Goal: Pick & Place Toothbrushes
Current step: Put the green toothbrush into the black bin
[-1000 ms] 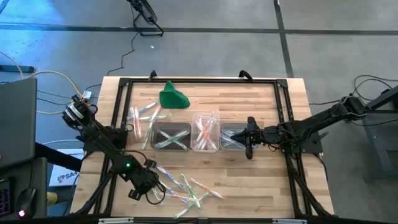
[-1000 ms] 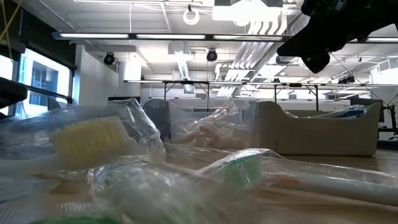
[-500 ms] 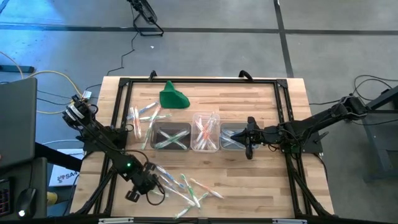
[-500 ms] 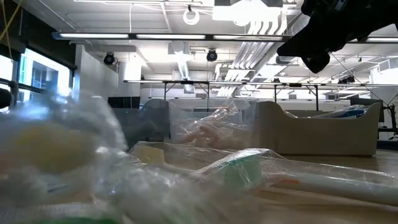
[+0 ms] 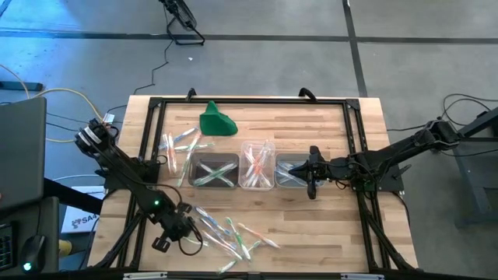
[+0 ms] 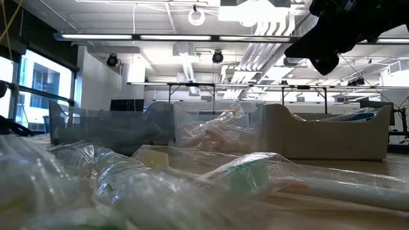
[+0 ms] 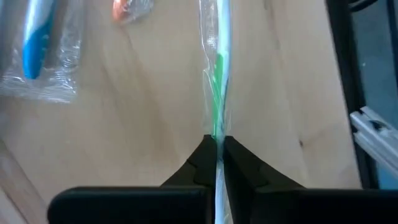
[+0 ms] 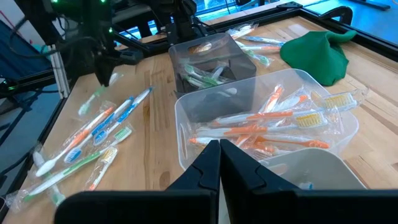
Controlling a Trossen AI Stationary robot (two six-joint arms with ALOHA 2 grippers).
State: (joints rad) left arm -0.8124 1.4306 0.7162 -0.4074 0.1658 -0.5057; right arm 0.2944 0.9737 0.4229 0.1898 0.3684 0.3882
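Left claw (image 7: 216, 144) clamped on a wrapped green brush (image 7: 216, 68), low at the worktop's (image 5: 257, 128) near left edge, beside the loose pile of toothbrushes (image 5: 233, 233). Blue brush (image 7: 35, 46) and an orange tip just beyond on bare wood. Right claw (image 8: 219, 148) pressed together, holding nothing, hanging over the right tub (image 5: 292, 173). Three tubs in a row mid-worktop: green brushes in the left tub (image 5: 214, 171), orange ones in the middle tub (image 5: 257, 166). More brushes scattered by the left tub's far side (image 5: 179, 148). Green lump (image 5: 216, 122) toward the far edge. No readable brand or label on wrappers or tubs. Pale wooden planks, black frame around the rim. Grey floor with cables around; from table height, open hall with strip lights, ducts and long tables.
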